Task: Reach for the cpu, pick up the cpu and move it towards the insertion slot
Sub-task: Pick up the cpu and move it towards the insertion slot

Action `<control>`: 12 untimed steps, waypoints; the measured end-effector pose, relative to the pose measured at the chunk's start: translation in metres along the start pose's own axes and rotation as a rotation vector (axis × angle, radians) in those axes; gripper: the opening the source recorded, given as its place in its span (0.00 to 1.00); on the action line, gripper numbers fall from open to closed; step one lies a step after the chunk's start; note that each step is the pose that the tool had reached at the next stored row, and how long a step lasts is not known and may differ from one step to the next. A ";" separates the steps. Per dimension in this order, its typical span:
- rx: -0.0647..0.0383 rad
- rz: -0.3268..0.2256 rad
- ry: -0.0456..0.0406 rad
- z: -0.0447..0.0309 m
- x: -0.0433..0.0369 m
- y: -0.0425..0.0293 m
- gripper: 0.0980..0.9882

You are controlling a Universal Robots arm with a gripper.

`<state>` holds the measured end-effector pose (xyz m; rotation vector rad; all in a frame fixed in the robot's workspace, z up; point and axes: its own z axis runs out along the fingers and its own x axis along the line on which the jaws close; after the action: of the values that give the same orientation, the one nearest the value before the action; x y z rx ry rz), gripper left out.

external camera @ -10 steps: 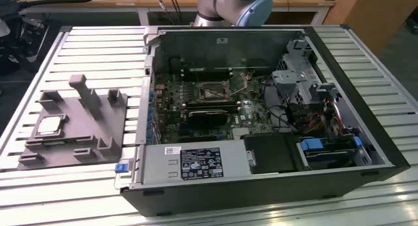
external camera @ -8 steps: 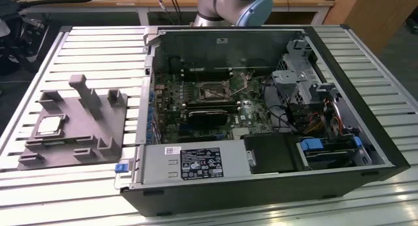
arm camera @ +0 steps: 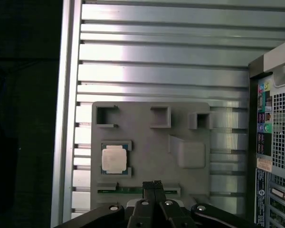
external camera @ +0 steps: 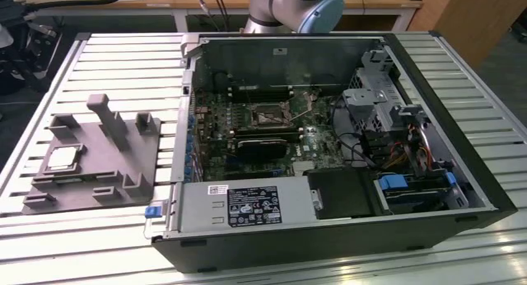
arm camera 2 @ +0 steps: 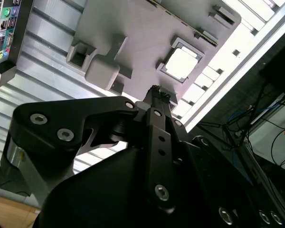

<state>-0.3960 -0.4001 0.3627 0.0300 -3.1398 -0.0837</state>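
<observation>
The cpu (external camera: 64,156) is a small silver square chip lying in a recess of the grey fixture plate (external camera: 91,174), at the exterior view's left, outside the computer case. In both wrist views the cpu (arm camera 2: 182,63) (arm camera: 115,158) shows below me, bright and flat. My gripper (arm camera: 152,184) (arm camera 2: 156,92) hangs well above the plate with its black fingers pressed together and nothing between them. It is apart from the chip and offset to one side of it. The insertion slot (external camera: 269,115) is a square metal-framed socket on the motherboard inside the open case.
The open computer case (external camera: 461,174) lies on a slatted metal table (external camera: 123,57). Upright posts (external camera: 107,121) rise from the fixture plate near the chip. A black ribbed block (external camera: 261,144) sits in front of the socket. The arm's base (external camera: 297,7) stands behind the case.
</observation>
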 end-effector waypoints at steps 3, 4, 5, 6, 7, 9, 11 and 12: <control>0.000 0.000 -0.0009 0.0023 0.0009 -0.0001 0.01; 0.000 0.000 -0.0010 0.0031 0.0012 -0.0001 0.01; 0.000 0.000 -0.0014 0.0047 0.0017 -0.0002 0.01; 0.000 0.000 -0.0016 0.0055 0.0020 -0.0002 0.01; 0.000 0.000 -0.0019 0.0070 0.0027 -0.0003 0.01; 0.000 0.000 -0.0021 0.0099 0.0036 -0.0005 0.01; 0.000 0.000 -0.0021 0.0134 0.0044 -0.0007 0.01; 0.000 0.000 -0.0021 0.0146 0.0047 -0.0008 0.01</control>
<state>-0.4006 -0.4003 0.3480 0.0301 -3.1420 -0.0837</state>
